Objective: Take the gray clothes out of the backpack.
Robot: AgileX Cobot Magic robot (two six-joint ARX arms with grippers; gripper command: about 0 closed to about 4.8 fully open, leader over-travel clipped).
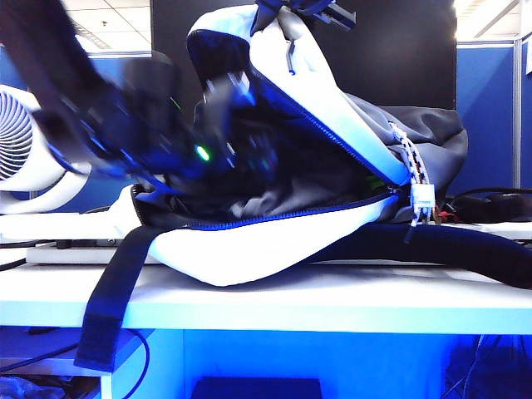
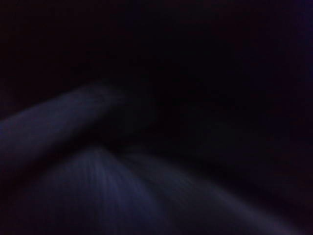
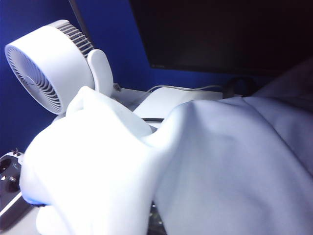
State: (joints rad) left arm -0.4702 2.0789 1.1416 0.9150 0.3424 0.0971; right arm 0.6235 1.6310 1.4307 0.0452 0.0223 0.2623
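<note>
The backpack lies on its side on the white table with its zipper mouth gaping. My right gripper is at the top edge of the exterior view, shut on the white upper flap and holding it up. In the right wrist view that flap bunches over the jaws and hides them. The gray clothes lie crumpled inside the opening. My left gripper is a dark blur at the mouth, just above the clothes. The left wrist view is nearly black, so its jaws cannot be read.
A white fan stands at the back left, also in the right wrist view as the fan. A dark monitor is behind. The black strap hangs over the table's front edge. A patterned cord with tag dangles at the right.
</note>
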